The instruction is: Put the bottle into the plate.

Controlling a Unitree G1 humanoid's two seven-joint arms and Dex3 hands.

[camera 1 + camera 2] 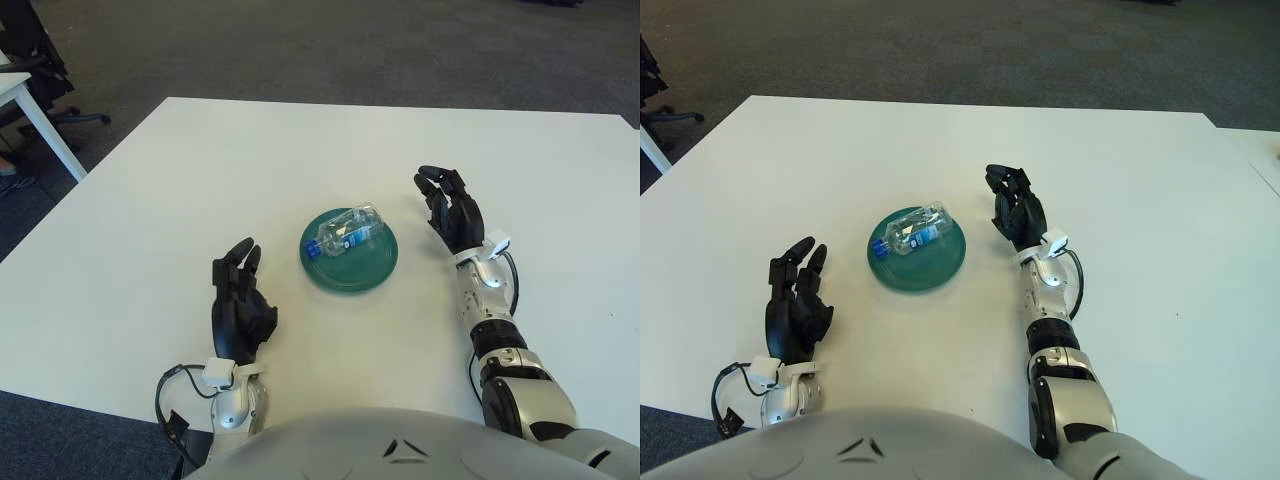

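Now, operator: your left hand (241, 305) at 8 o'clock from plate (349, 249), fingers loosely extended, holding nothing. Bottle (345, 232) lies on side inside plate, cap toward 8 o'clock. Right hand (451, 210) at 3 o'clock, just beside rim, fingers relaxed, empty.

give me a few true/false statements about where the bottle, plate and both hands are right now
1. The bottle lies on its side in the green plate. True.
2. The right hand grips the bottle. False: it is open, to the right of the plate, holding nothing.
3. The left hand shows left of the plate, fingers spread. True.
4. The bottle stands upright on the table. False: it lies in the plate.
5. The bottle's blue cap points toward the robot's left. True.
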